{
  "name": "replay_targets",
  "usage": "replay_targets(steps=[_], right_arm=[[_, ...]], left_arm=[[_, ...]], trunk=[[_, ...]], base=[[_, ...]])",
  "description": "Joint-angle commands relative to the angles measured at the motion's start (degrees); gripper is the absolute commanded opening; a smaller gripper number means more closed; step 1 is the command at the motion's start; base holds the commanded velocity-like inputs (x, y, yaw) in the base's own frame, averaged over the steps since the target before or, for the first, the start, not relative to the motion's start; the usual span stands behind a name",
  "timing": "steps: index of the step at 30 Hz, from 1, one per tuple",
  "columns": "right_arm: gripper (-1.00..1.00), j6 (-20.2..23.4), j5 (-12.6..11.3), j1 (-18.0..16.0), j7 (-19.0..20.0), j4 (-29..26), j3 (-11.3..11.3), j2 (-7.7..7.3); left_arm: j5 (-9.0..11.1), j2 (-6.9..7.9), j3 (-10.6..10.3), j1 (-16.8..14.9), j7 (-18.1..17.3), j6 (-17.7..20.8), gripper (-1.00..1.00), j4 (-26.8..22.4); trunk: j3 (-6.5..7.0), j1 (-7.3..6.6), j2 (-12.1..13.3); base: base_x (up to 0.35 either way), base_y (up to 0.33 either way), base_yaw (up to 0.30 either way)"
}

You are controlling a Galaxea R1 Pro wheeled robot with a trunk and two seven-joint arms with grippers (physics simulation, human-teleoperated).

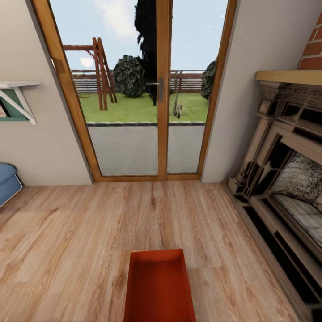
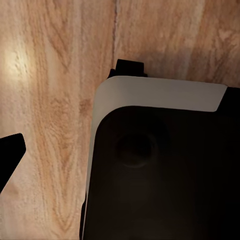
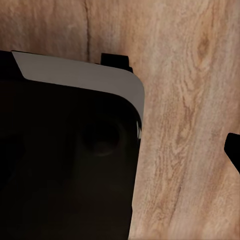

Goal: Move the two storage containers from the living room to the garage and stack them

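Observation:
One red-orange storage container (image 1: 159, 286) lies open side up on the light wood plank floor of the living room, straight in front of me and cut off by the lower edge of the head view. It holds nothing. In the left wrist view one black fingertip (image 2: 10, 155) pokes in at the picture's edge over the planks. A black fingertip (image 3: 232, 150) shows the same way in the right wrist view. Neither wrist view shows the second finger, so I cannot tell either gripper's state.
A wood-framed glass double door (image 1: 156, 89) stands ahead, with a garden behind it. A dark carved fireplace (image 1: 286, 179) lines the right side. A blue sofa corner (image 1: 6, 181) and a wall shelf (image 1: 18, 96) are at the left. My black, white-edged base (image 2: 160, 175) (image 3: 65, 165) shows below both wrists.

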Motion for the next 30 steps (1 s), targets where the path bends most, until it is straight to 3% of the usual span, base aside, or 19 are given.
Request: replay_targets(steps=[1, 30], right_arm=[[1.0, -0.3, -0.5, -0.1, 0.0, 0.2, 0.5, 0.03], [1.0, -0.4, -0.5, 0.0, 0.0, 0.2, 0.5, -0.05]], left_arm=[[0.5, 0.0, -0.4, 0.0, 0.1, 0.0, 1.0, 0.0], [0.5, 0.01, -0.4, 0.0, 0.1, 0.0, 1.0, 0.0]], trunk=[[-0.14, -0.01, 0.0], [-2.79, -0.01, 0.0]], base=[[0.0, 0.0, 0.0], [0.0, 0.0, 0.0]])
